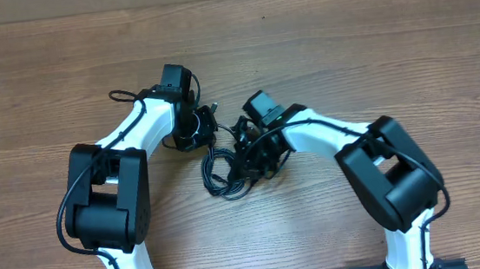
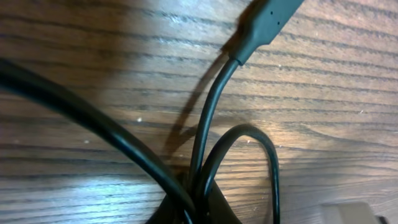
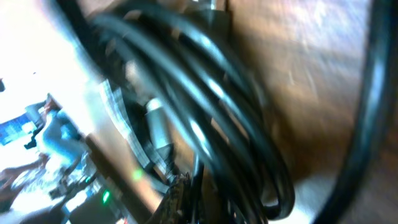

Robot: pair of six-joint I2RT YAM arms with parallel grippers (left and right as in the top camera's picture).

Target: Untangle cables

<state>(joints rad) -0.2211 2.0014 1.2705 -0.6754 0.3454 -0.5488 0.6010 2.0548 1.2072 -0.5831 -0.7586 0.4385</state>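
A knot of thin black cables [image 1: 221, 173] lies on the wooden table between my two arms. My left gripper [image 1: 207, 125] sits at the knot's upper left. In the left wrist view it [image 2: 199, 214] is shut on two or three strands of the cables [image 2: 208, 124], which rise from the jaws; one ends in a black plug [image 2: 264, 25]. My right gripper [image 1: 255, 155] is buried in the knot's right side. The right wrist view is blurred: a bundle of cables [image 3: 205, 93] loops close over the right gripper [image 3: 199, 205], which is shut with strands at its jaws. A silver connector [image 3: 158, 127] shows beside the bundle.
The table [image 1: 372, 44] is bare wood all round the tangle. The left arm's black base and the right arm's black base stand near the front edge on either side.
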